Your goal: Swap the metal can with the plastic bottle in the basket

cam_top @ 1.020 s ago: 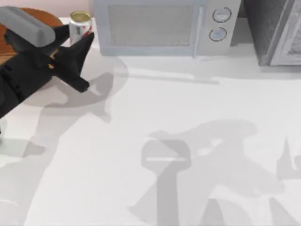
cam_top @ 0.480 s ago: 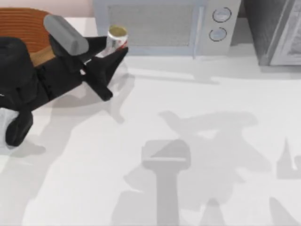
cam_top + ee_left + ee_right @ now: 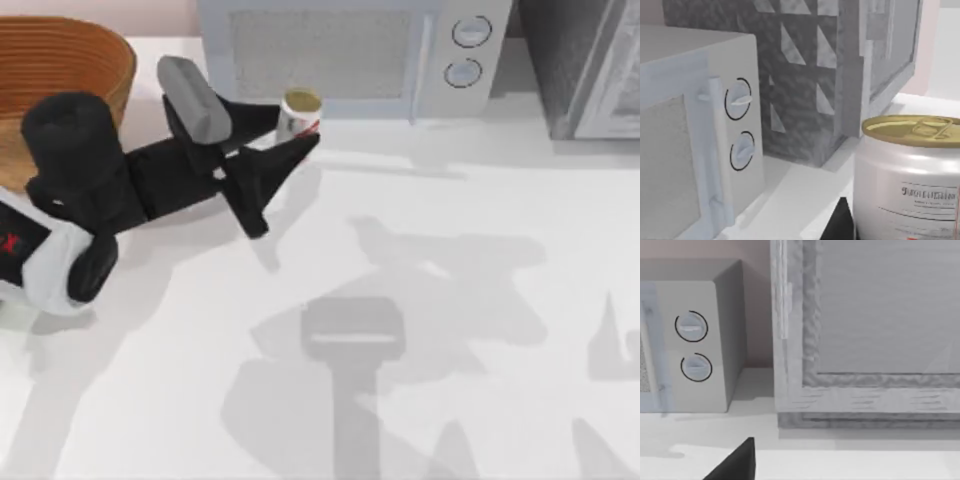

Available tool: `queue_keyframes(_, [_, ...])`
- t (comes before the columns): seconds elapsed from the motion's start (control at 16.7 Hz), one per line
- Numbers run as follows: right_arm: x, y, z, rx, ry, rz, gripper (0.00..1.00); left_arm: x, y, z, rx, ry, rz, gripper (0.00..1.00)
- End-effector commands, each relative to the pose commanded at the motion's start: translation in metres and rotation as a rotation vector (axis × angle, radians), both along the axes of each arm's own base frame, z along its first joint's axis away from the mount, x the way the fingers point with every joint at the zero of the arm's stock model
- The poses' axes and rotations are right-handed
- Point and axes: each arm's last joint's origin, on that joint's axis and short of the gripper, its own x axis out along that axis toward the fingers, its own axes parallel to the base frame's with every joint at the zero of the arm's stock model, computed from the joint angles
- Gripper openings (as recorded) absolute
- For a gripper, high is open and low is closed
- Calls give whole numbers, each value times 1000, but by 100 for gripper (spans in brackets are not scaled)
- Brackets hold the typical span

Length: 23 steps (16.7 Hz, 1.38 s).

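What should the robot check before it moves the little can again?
1. Can held: ok. The left gripper has a finger on each side of the metal can.
2. Can upright: ok. Its gold top faces up in the left wrist view.
3. Can out of the basket: ok. It sits right of it, in front of the microwave.
4. Room to set it down: ok. The table beside it is bare.
5. Plastic bottle ready: cannot tell.
6. Right gripper state: cannot tell.
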Motion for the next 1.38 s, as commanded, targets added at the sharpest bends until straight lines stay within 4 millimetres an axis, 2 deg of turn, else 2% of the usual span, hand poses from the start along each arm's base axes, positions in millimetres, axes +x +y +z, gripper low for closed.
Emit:
queue_keyframes(0.9, [0,0,0,0,0,0,100,24,-41,-103,0,25,-387,0])
queue_keyframes(1.08, [0,0,0,0,0,0,100,27,-47,-117,-1,17,-451,0])
queue_keyframes(1.38, [0,0,0,0,0,0,100,29,-50,-121,-2,10,-478,0])
